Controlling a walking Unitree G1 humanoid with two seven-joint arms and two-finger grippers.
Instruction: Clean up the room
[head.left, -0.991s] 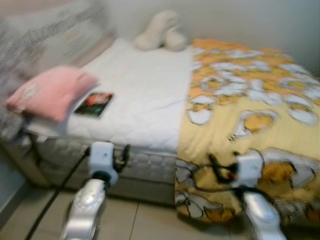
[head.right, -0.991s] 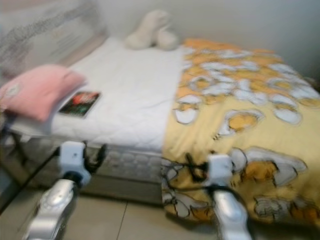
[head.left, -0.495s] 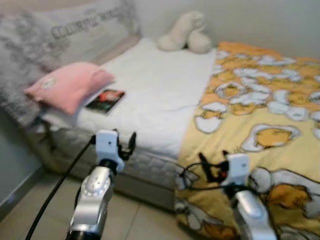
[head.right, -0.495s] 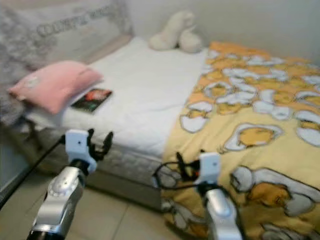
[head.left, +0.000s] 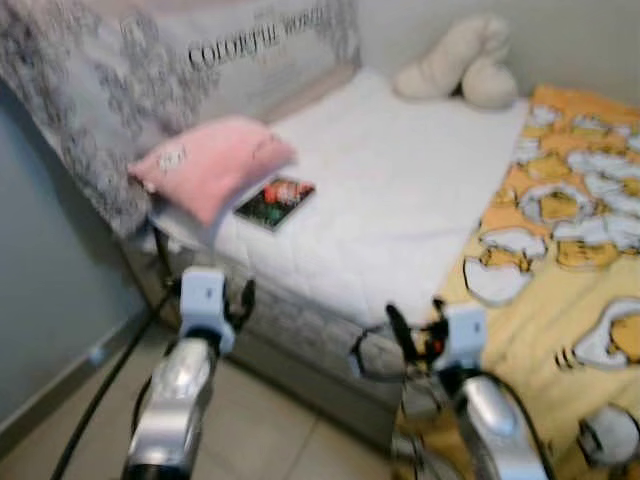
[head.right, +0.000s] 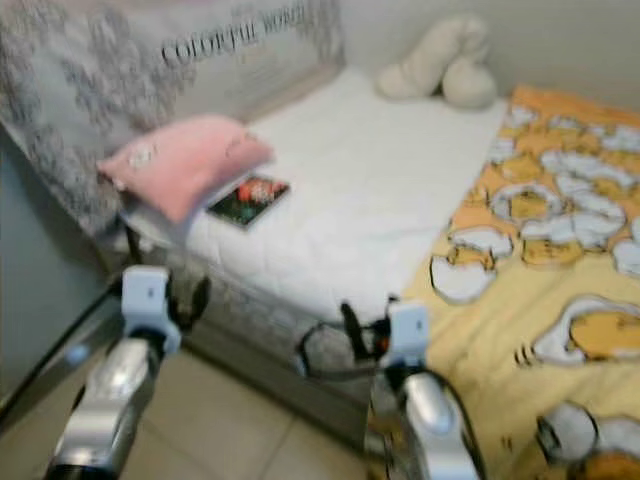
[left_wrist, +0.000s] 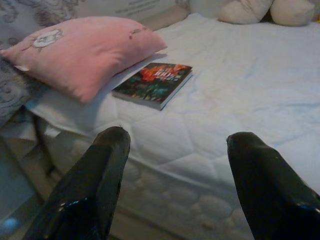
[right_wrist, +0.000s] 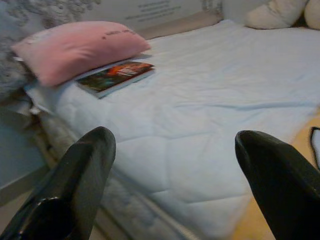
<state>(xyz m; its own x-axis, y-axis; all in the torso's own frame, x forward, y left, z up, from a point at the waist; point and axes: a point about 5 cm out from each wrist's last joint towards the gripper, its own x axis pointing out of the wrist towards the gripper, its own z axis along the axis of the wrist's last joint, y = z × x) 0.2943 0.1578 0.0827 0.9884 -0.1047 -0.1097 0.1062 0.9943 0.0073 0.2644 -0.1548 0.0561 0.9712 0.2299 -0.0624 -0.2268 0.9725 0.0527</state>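
One bed takes up most of what lies ahead, its white mattress bare on the near side and a yellow patterned blanket covering the robot's right part. Against the grey headboard a pink pillow rests at the mattress corner, and a cream plush toy sits at the far edge by the wall. Smallest is the book, flat on the sheet, one corner tucked just beside the pillow's edge, its long axis running alongside the pillow. It lies ahead of the left hand, which hovers below the mattress edge, released with fingers spread; this arm looks the nearer. The right hand also hangs released, farther along the bed's side. Between the left hand and the book nothing stands but mattress edge.
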